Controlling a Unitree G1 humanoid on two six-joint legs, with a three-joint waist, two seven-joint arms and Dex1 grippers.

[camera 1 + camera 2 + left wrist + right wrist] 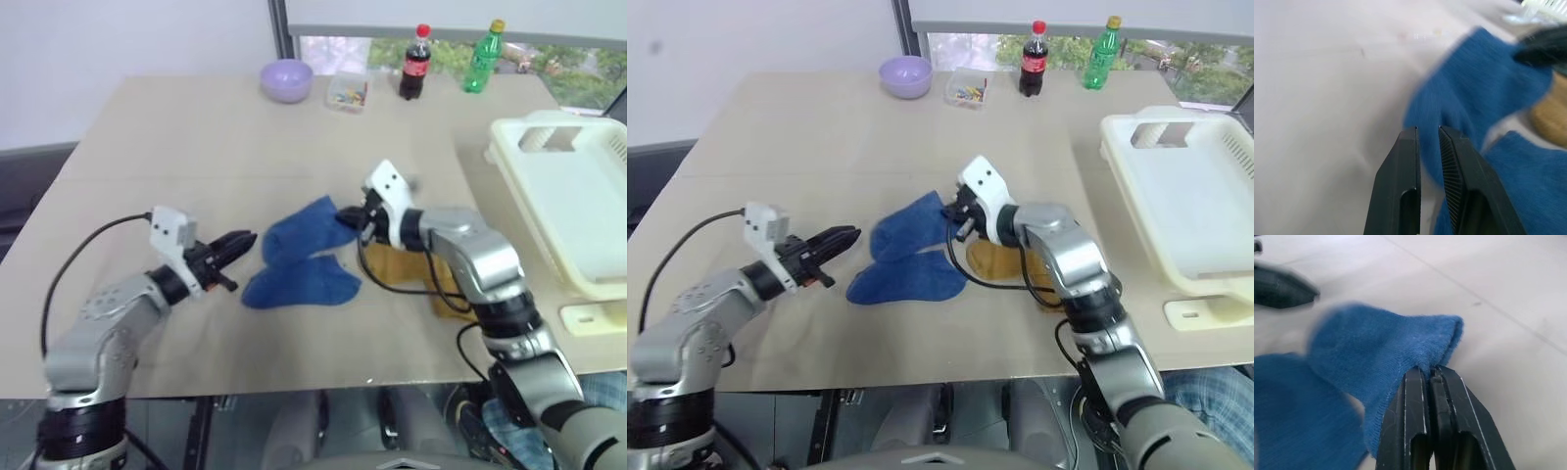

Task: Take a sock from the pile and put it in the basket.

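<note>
Wide desk (pixel 245 127), cream basket (pixel 568 206) off at the right edge and empty as far as visible, pile (pixel 921 250) of blue and mustard socks mid-desk between both arms. Right tool (pixel 1431 374) pressed together, pinching the cuff edge of the upper blue sock (pixel 304 227), most of it lying on the desk beside its twin; left tool (pixel 1427 131) nearly pressed together, narrow gap, holding nothing, just beside the pile. Grasp looks made, then — lift, carry across to the basket and release all left to do.
</note>
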